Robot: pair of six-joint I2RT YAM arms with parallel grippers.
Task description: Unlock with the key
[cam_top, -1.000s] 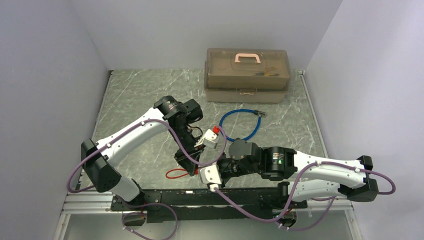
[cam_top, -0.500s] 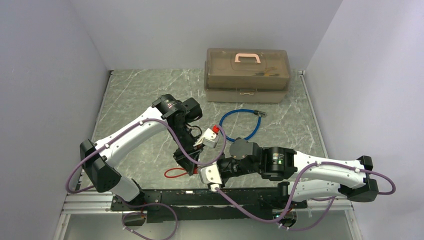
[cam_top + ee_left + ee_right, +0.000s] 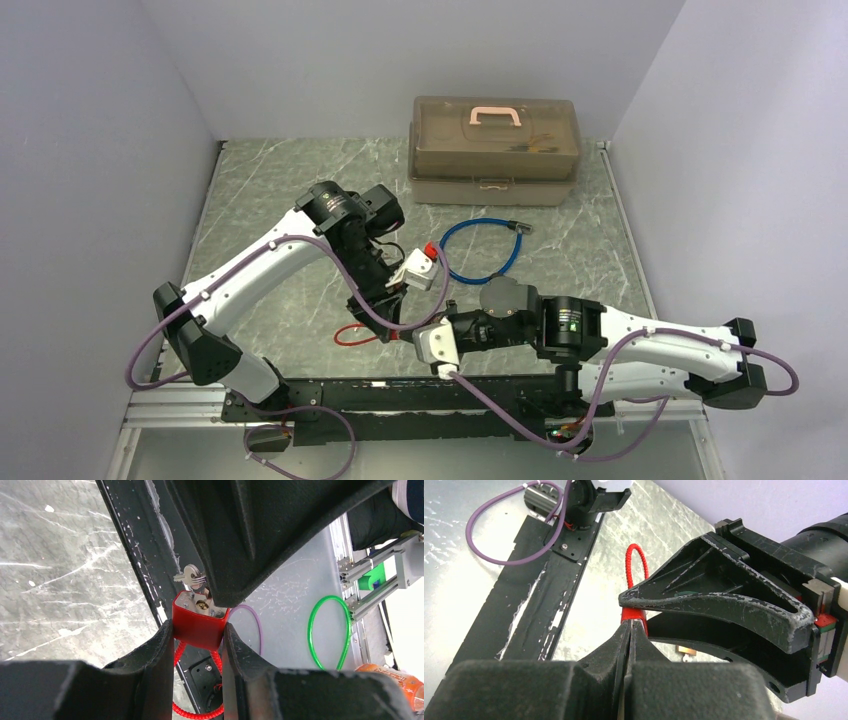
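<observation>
Grippers number two. The left gripper (image 3: 198, 630) clamps the one red lock (image 3: 197, 620) by its sides, held up over the counter's near part between the arms. The right gripper (image 3: 630, 625) is clenched at the lock's keyhole end; whether it pinches the key I cannot tell. One brown toolbox (image 3: 494, 150) stands at the far edge, and one blue cable (image 3: 480, 250) lies looped before it. The lock is boxy, with a red cord loop (image 3: 636, 562) at one end and a silver key (image 3: 190, 576) by its brass keyhole. The counter (image 3: 270, 190) is grey-green and marbled, between pale walls (image 3: 100, 100).
</observation>
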